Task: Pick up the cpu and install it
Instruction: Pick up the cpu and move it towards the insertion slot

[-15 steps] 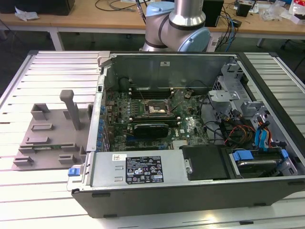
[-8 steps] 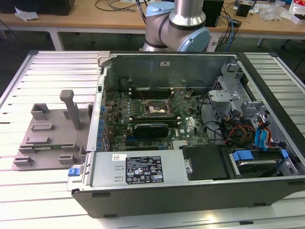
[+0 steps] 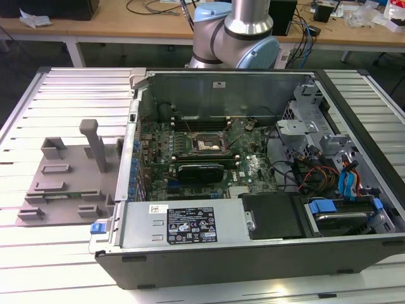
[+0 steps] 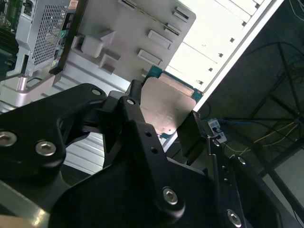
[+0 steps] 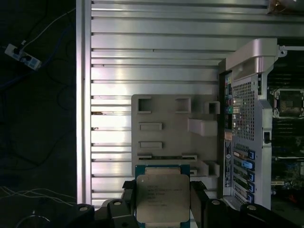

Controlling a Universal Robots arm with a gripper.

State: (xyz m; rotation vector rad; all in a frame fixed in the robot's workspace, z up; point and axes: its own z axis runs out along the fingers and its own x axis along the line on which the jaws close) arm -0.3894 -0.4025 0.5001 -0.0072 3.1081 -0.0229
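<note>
Both wrist views show the black two-finger gripper (image 5: 162, 195) closed narrowly on the small flat square cpu with a silver-grey metal top (image 5: 162, 203). It grips the chip by opposite edges, lifted clear of the grey plastic fixture tray (image 5: 166, 128). In the exterior view that tray lies at nine o'clock of the open black computer case (image 3: 221, 88), whose black-framed motherboard socket (image 3: 205, 144) looks unfilled. Pick-up seems done; installation is not. Moving on calls for a level, steady edge grip.
</note>
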